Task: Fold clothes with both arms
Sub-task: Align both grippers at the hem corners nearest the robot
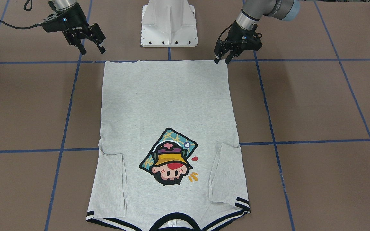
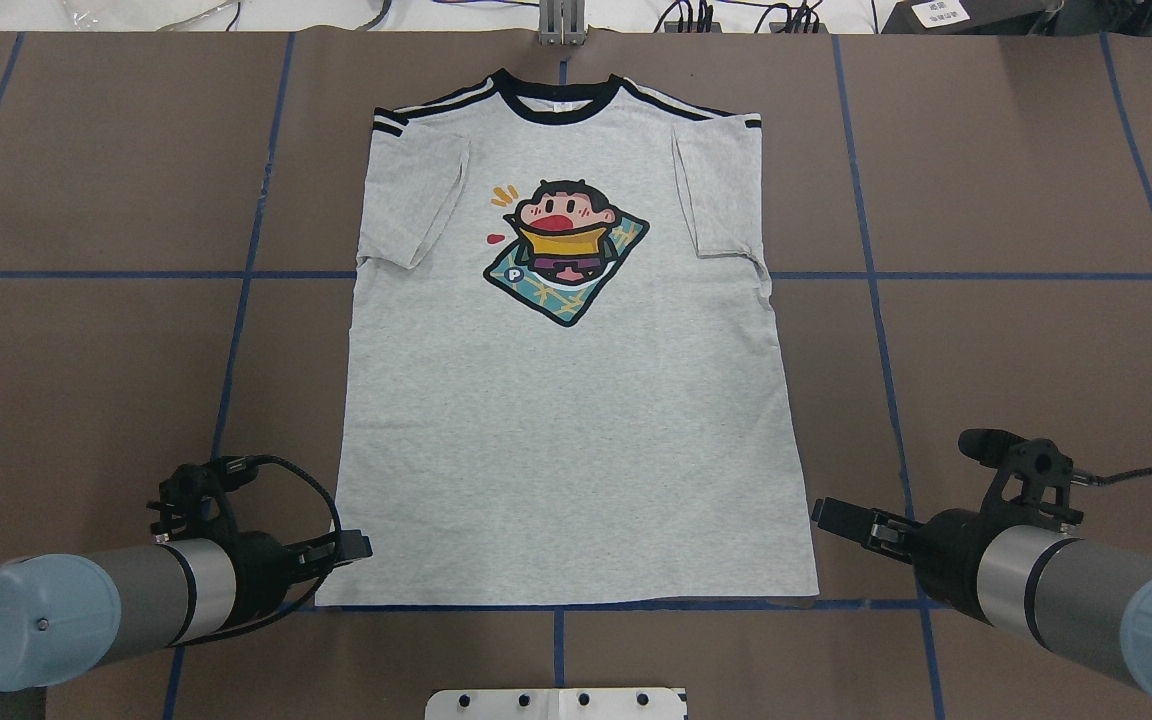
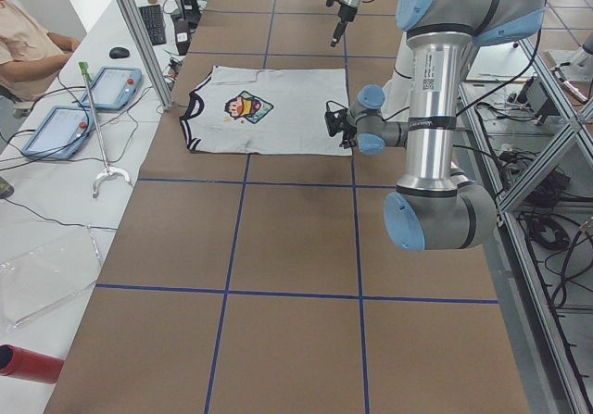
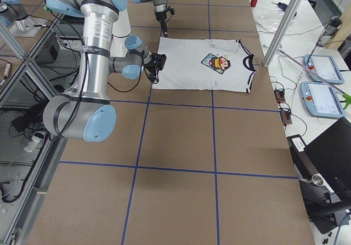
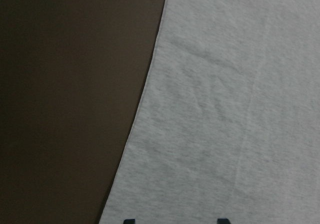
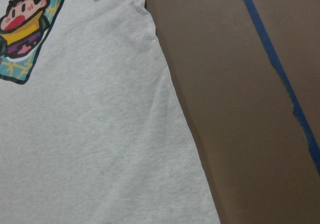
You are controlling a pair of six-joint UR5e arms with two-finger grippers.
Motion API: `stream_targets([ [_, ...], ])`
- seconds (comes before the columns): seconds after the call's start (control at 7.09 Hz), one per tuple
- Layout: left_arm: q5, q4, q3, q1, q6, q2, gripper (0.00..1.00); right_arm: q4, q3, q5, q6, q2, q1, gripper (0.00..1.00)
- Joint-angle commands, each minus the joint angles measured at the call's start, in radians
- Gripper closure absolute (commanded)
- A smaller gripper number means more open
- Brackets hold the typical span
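T-shirt [image 2: 566, 400]: flat on table [image 2: 986, 330], print up; long axis 12–6 in overhead view, collar [image 2: 556, 100] at 12, hem [image 2: 566, 598] at 6. Left gripper [image 1: 222, 60], jaws apart, at hem's 7 o'clock corner, nearer; right gripper [image 1: 92, 50], jaws apart, just off 5 o'clock corner.

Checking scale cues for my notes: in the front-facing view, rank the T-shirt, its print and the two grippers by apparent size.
1. T-shirt, by far the largest.
2. Print.
3. Right gripper and left gripper: they look alike, so unranked; both come close to the print.
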Motion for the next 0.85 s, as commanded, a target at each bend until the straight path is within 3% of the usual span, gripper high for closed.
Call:
stream_targets([
  [0.0,0.007,-0.001,0.013,0.015,-0.004,0.024,0.37,0.0,0.0,-0.003,0.001,0.0,-0.007,0.04],
  [0.71,0.025,0.001,0.013,0.044,-0.005,0.039,0.38,0.0,-0.003,-0.012,0.001,0.0,-0.012,0.04],
])
